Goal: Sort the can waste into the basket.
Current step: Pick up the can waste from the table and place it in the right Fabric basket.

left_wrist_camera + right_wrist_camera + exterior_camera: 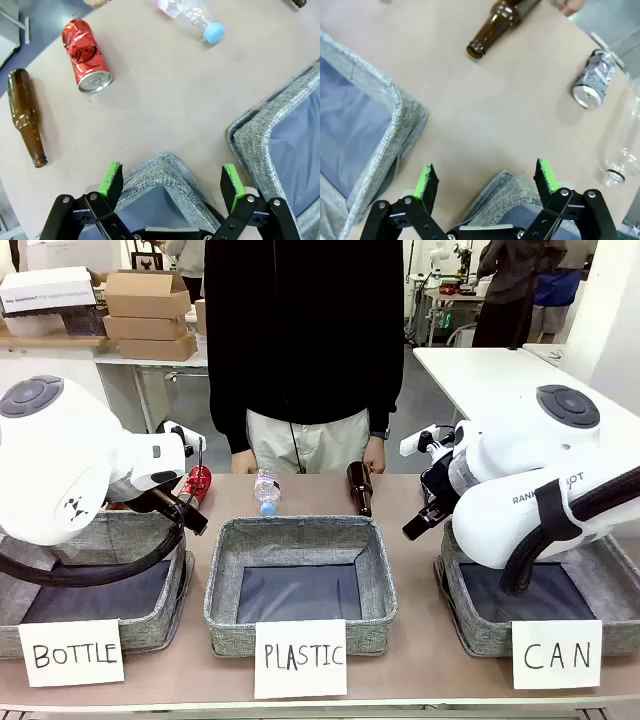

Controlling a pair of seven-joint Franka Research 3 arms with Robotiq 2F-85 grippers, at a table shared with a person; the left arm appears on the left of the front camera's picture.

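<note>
A dented red can (87, 56) lies on its side on the table beyond my left gripper (172, 180), which hangs open and empty over the corner of the BOTTLE basket (165, 172). From the front the red can (196, 483) sits just behind the left arm. A silvery-grey can (594, 80) lies on its side ahead and to the right of my right gripper (487, 182), whose fingers are open and hold nothing. That gripper hovers above a corner of the grey basket (505, 192) carded "CAN" (556, 653).
Brown glass bottles (25, 117) (495, 25) and clear plastic bottles (192, 17) (625, 145) lie among the cans. The PLASTIC basket (225, 590) stands in the middle. A person stands at the far edge, a hand (374, 455) near the brown bottle (360, 488).
</note>
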